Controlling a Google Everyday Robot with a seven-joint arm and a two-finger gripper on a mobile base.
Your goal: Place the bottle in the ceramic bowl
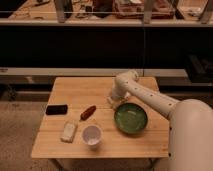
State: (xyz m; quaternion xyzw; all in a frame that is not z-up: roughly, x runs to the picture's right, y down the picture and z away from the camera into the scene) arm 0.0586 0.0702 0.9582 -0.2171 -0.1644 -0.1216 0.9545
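Note:
The green ceramic bowl (131, 119) sits on the right part of the wooden table (75, 90) and has nothing in it. My gripper (114, 99) is down at the table surface, just beyond the bowl's far-left rim. The arm bends over it from the right. The whitish bottle (110, 103) shows only as a pale bit at the gripper's tip, on the table outside the bowl. Most of it is hidden by the gripper.
A white cup (92, 135) stands near the front edge, left of the bowl. A reddish-brown sausage-shaped object (88, 112) lies at the table's middle. A pale block (68, 132) and a black flat object (56, 109) lie at the left. A dark counter runs behind the table.

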